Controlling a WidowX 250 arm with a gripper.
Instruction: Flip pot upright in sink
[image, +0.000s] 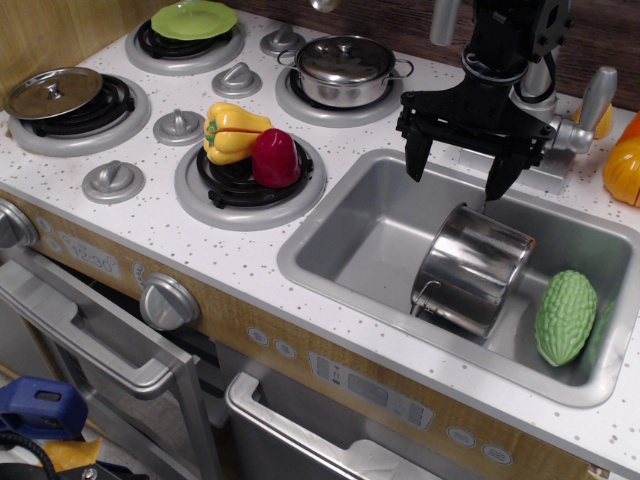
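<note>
The end effector (462, 172) is released above the pot (472, 268), which lies tilted in the sink (345, 235); better to grasp its upper rim squarely, then turn it slowly

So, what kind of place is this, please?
Most likely a toy play kitchen, not a real one. It has a grey sink set in a speckled counter, moulded burners with plastic knobs, and toy food such as the green gourd.
</note>
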